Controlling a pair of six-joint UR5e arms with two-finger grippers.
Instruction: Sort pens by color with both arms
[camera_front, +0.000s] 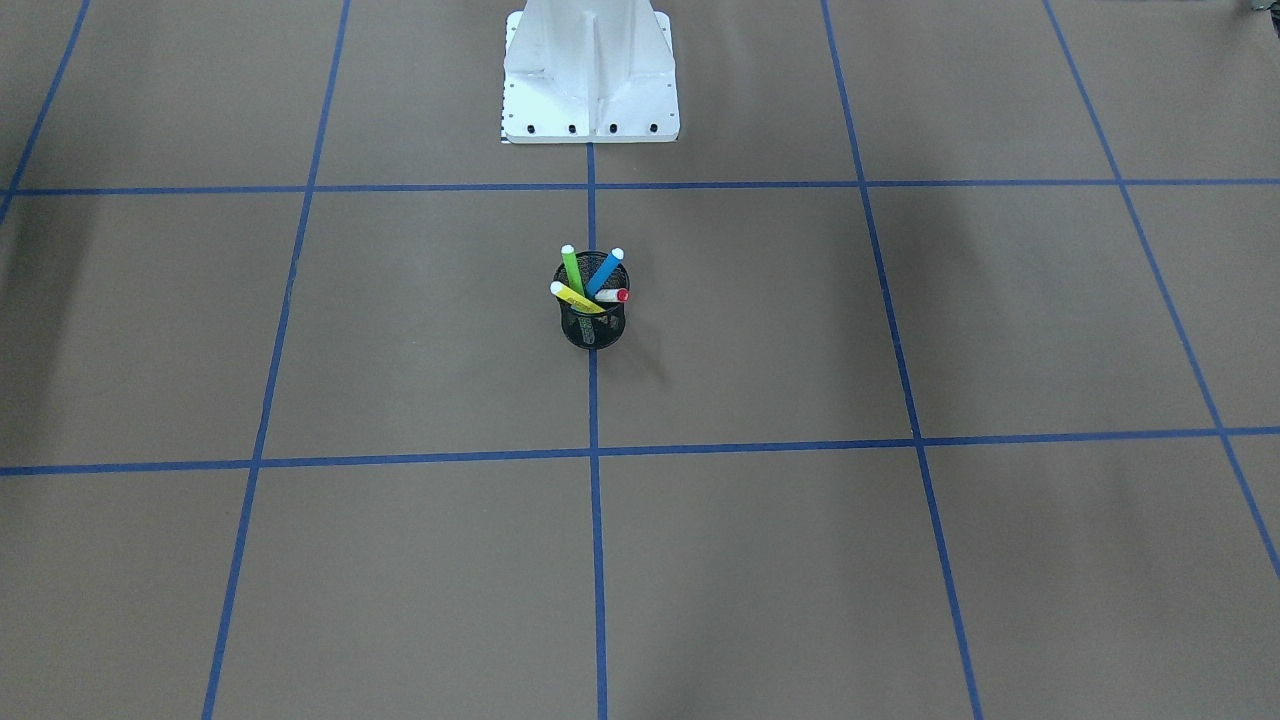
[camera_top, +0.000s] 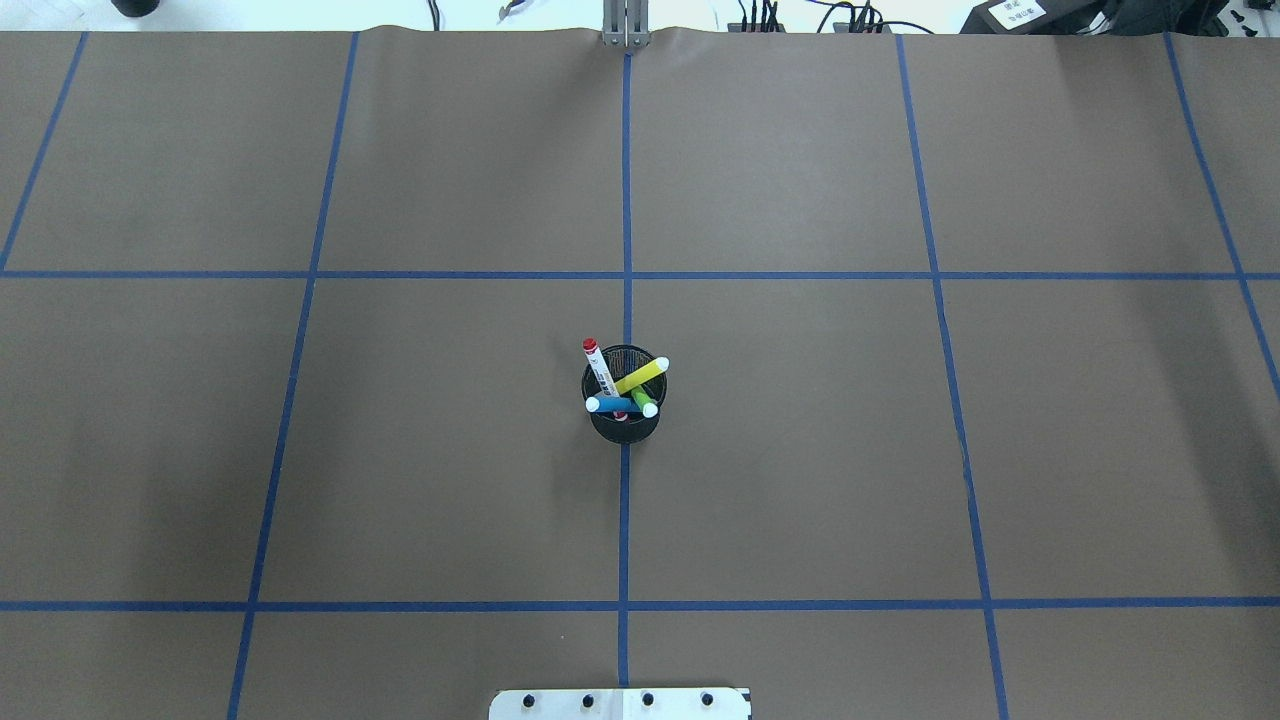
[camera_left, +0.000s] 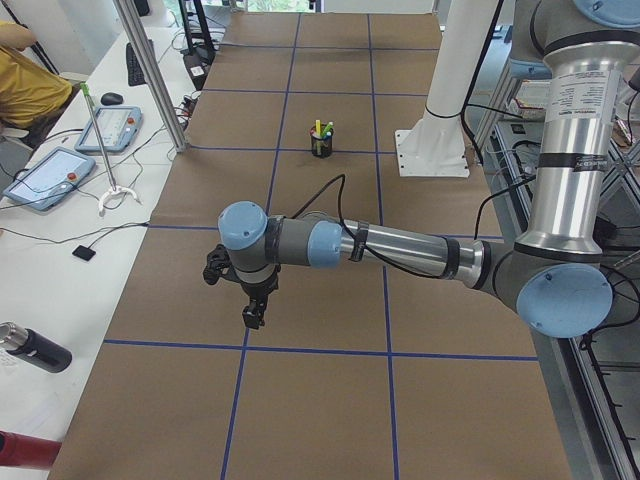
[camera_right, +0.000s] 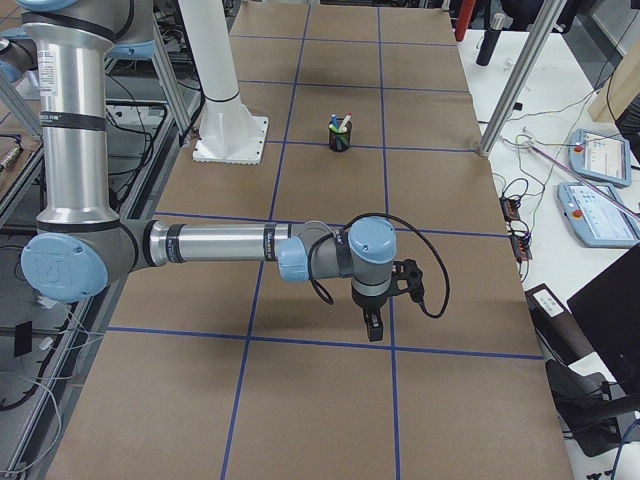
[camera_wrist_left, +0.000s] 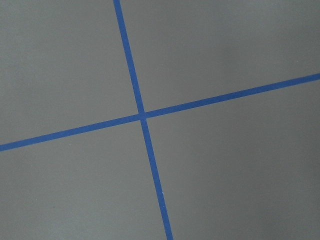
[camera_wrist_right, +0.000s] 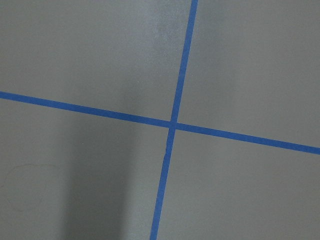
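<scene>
Several pens stand together in a black mesh cup (camera_front: 592, 330) at the table's middle: a green pen (camera_front: 572, 270), a blue pen (camera_front: 603, 272), a yellow pen (camera_front: 572, 296) and a white pen with a red cap (camera_front: 612, 296). From overhead the cup (camera_top: 625, 425) sits on the centre tape line. My left gripper (camera_left: 255, 315) hangs over the table's left end, far from the cup (camera_left: 321, 145). My right gripper (camera_right: 373, 325) hangs over the right end, equally far from the cup (camera_right: 340, 135). I cannot tell whether either is open or shut. Both wrist views show only tape crossings.
Blue tape lines (camera_top: 625, 200) divide the brown table into squares. The white bolted pedestal base (camera_front: 590, 90) stands behind the cup. Beside the table are a side desk with tablets (camera_left: 105, 128), a metal post (camera_left: 150, 70), a black bottle (camera_left: 35, 348) and a seated person (camera_left: 25, 75).
</scene>
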